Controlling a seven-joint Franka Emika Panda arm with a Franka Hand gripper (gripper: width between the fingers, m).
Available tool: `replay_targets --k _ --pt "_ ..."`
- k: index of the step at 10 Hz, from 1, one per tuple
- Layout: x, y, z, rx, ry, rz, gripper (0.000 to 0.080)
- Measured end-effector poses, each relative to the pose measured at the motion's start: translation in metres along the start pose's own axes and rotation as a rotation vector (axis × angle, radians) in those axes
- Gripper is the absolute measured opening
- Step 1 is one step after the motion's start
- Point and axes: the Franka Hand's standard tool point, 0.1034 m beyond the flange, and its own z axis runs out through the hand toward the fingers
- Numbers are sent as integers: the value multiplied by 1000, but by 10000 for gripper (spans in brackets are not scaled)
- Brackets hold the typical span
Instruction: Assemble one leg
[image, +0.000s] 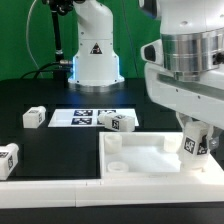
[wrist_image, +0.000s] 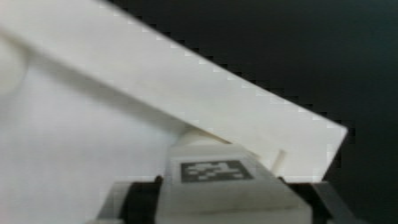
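Note:
The white square tabletop (image: 150, 160) lies on the black table at the exterior view's lower middle, with raised rims and corner sockets. My gripper (image: 196, 148) is shut on a white leg (image: 194, 144) with a fiducial tag on its side, and holds it upright at the tabletop's corner on the exterior view's right. In the wrist view the leg (wrist_image: 221, 172) sits between my dark fingers (wrist_image: 139, 200), its tagged face showing, over the tabletop's white corner (wrist_image: 214, 100). Whether the leg touches the socket is hidden.
Three loose white legs lie on the table: one (image: 34, 117) at the exterior view's left, one (image: 8, 158) at the lower left edge, one (image: 120, 122) by the marker board (image: 90, 118). The robot base (image: 95, 50) stands behind.

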Motion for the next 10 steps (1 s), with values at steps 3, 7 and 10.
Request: replay_targets --k 3,7,10 --pt "-2 0 0 -3 1 -46 412" --pt "6 0 -6 -40 9 -660 645" --pt "7 0 -6 -51 12 -894 648"
